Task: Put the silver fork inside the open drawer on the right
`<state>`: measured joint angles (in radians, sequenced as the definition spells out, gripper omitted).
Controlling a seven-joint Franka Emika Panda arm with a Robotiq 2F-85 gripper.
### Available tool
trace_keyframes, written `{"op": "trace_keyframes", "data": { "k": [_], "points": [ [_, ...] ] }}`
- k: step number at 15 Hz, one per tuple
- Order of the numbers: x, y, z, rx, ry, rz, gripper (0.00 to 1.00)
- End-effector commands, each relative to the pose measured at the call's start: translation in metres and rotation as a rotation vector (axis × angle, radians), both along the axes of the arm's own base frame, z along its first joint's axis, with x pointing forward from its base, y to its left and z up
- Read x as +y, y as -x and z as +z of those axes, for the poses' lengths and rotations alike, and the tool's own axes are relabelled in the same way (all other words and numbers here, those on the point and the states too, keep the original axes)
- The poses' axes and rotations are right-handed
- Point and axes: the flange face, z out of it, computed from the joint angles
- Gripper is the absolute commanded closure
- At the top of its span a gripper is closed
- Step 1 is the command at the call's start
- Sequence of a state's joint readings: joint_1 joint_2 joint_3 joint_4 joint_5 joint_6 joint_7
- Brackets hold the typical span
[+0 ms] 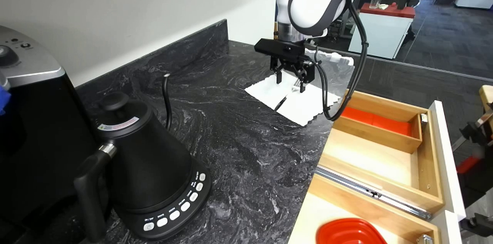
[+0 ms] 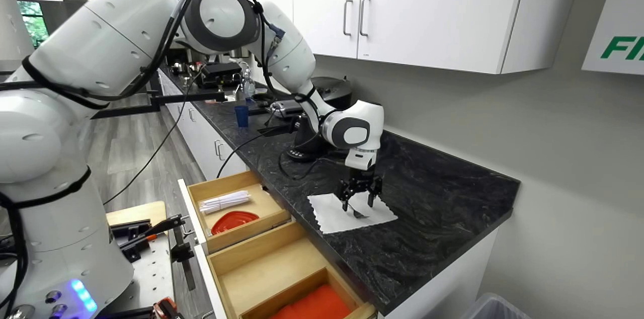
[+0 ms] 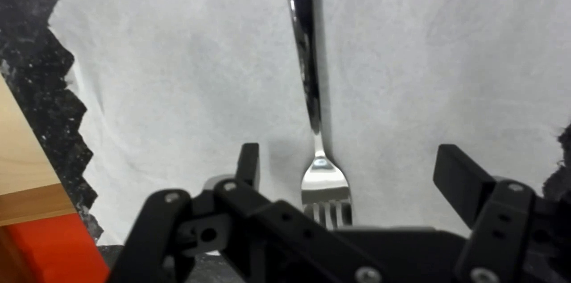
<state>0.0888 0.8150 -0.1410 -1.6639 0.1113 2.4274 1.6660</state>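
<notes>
One silver fork (image 3: 313,95) lies on a white napkin (image 3: 178,73). My Robotiq gripper (image 3: 350,167) hangs over it, fingers apart. Two open drawers (image 1: 373,155), one part-lined orange-red.

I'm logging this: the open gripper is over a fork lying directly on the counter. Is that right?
Not quite: the wrist view shows the fork on a napkin, not directly on the counter. The gripper is indeed open over the fork.

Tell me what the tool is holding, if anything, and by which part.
Nothing is held: the tool stands open, its jaws apart on either side of the fork, which lies on the napkin.
</notes>
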Motion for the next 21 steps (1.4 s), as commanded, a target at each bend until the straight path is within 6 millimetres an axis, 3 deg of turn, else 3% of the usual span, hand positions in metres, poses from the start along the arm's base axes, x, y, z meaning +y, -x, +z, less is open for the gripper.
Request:
{"op": "trace_keyframes", "data": {
  "k": [1,15,16,18,21],
  "points": [
    [0.000,-0.007,0.003,-0.029,-0.015,0.004,0.00],
    [0.010,0.007,0.017,-0.004,-0.016,0.000,0.00],
    [0.010,0.008,0.016,-0.001,-0.015,0.000,0.25],
    [0.009,0.010,0.014,0.010,-0.018,-0.003,0.32],
    [0.008,0.011,0.013,0.012,-0.018,-0.006,0.53]
  ]
}}
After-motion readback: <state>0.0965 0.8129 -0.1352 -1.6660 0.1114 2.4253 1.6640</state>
